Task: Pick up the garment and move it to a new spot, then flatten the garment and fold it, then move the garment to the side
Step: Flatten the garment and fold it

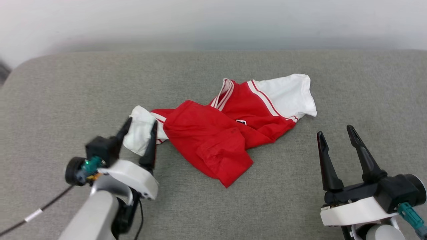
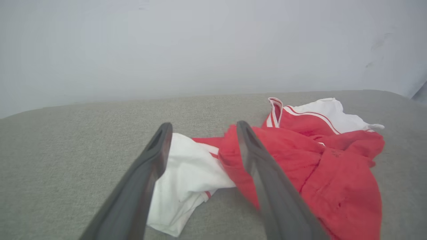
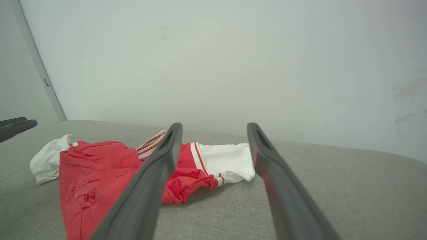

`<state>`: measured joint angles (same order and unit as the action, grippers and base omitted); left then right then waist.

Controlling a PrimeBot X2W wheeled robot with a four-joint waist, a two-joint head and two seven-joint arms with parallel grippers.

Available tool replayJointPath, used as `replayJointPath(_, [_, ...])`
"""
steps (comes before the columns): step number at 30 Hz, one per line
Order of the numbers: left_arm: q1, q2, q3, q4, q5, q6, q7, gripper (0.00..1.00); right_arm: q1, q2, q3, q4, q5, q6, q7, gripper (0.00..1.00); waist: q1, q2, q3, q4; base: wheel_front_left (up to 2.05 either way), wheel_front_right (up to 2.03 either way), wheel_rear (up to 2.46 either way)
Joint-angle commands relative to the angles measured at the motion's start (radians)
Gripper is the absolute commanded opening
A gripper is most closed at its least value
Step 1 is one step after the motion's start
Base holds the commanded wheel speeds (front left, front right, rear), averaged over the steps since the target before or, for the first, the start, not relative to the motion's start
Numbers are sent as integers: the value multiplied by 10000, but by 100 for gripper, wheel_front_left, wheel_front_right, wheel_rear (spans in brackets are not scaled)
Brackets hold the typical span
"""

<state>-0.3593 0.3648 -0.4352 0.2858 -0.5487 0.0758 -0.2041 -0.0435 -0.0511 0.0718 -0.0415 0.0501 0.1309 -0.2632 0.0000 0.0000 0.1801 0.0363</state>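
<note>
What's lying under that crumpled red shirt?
The garment lies on the grey cushion, which shows all round it. Directly beneath, the bunched cloth covers everything, so nothing else can be made out.

red and white garment, grey cushion

The garment, a red jersey-style shirt with white short sleeves and red-white striped trim, lies crumpled and bunched at the centre of the frame, one white sleeve reaching toward the upper right.

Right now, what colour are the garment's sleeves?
White sleeves with red-striped trim; head view shows best.
</note>
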Motion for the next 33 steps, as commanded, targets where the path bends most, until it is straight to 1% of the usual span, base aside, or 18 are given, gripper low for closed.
replayJointPath(1, [269, -39, -138, -160, 153, 11, -116, 100, 84, 17, -2, 34, -40, -3, -23, 100, 0, 0, -204, 167, 0, 0, 0])
replayJointPath(6, [759, -179, -661, -884, 520, -38, -270, 100, 225, 15, 101, 65, 18, -3, -23, 100, 0, 0, -369, 284, 0, 0, 0])
replayJointPath(9, [859, -250, -1020, -1299, 453, -230, 112, 100, 209, 15, 136, 57, 7, -3, -23, 100, 0, 0, -344, 284, 0, 0, 0])
replayJointPath(13, [512, -232, -1567, -1719, 309, -546, 1366, 100, 81, 15, 158, -58, -81, -3, -23, 100, 0, 0, -69, 171, 0, 0, 0])
replayJointPath(15, [302, -261, -1760, -1715, 172, -676, 2123, 100, 39, 15, 177, -67, -106, -3, -23, 100, 0, 0, 99, 71, 0, 0, 0])
replayJointPath(16, [302, -261, -1760, -1715, 172, -676, 2123, 100, 39, 15, 177, -67, -106, -3, -23, 100, 0, 0, 99, 71, 0, 0, 0])
replayJointPath(21, [-524, -181, -2137, -1454, -194, -883, 4212, 100, -145, 15, 220, -92, -36, -3, -23, 100, 0, 0, 583, -337, 0, 0, 0])
replayJointPath(23, [-781, -128, -2249, -1296, -178, -833, 4836, 100, -233, 17, 218, -118, 21, -3, -23, 100, 0, 0, 746, -478, 0, 0, 0])
replayJointPath(25, [-1068, -33, -2259, -1117, -60, -717, 5229, 100, -295, 17, 308, -135, 104, -3, -23, 100, 0, 0, 886, -639, 0, 0, 0])
replayJointPath(28, [-1335, 23, -2237, -839, 100, -498, 5455, 100, -383, 15, 377, -125, 189, -3, -23, 100, 0, 0, 1061, -804, 0, 0, 0])
replayJointPath(30, [-1410, 80, -2267, -676, 179, -415, 5571, 100, -400, 17, 377, -93, 216, -3, -23, 100, 0, 0, 1138, -874, 0, 0, 0])
replayJointPath(31, [-1423, 73, -2293, -630, 140, -452, 5616, 100, -420, 17, 370, -81, 235, -3, -23, 100, 0, 0, 1167, -899, 0, 0, 0])
replayJointPath(32, [-1411, 59, -2317, -609, 57, -538, 5664, 96, -443, 17, 362, -72, 253, -3, -23, 100, 0, 0, 1187, -916, 0, 0, 0])
replayJointPath(33, [-1429, 64, -2332, -632, 38, -619, 5628, 33, -461, 17, 347, -67, 264, -3, -23, 100, 0, 0, 1199, -928, 0, 0, 0])
